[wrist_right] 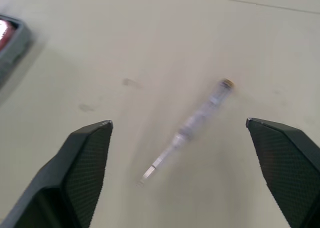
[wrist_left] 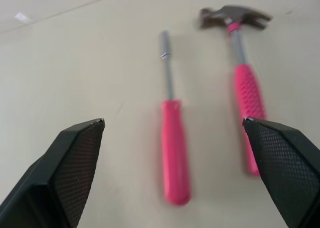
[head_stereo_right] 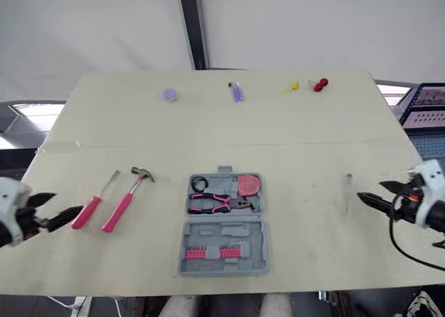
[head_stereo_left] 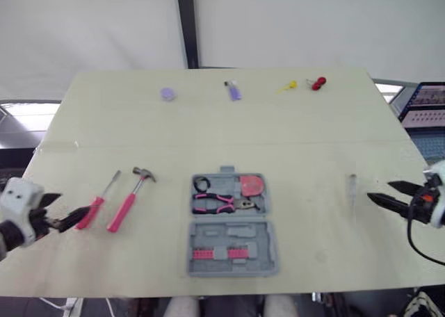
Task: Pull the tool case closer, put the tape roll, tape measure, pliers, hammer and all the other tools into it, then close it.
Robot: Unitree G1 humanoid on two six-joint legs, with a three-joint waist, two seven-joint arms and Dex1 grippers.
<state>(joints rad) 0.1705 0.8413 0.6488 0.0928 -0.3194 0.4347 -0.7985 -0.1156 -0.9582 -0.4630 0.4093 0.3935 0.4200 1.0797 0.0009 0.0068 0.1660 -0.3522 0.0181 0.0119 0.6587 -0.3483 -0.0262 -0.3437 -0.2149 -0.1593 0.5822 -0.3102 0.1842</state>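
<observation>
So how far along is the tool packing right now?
Done: the open tool case sits near the front edge of the table, holding pliers, tape measure and tape roll. In hand: nothing; the left gripper is open by the screwdriver and hammer, the right gripper open by the tester pen. Left: pack those three, close the case.

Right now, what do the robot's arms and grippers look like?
The left gripper and right gripper each have two black, pointed fingers with cross-hatched pads, on a white boxy wrist. A black cable loops from the right wrist.
</observation>
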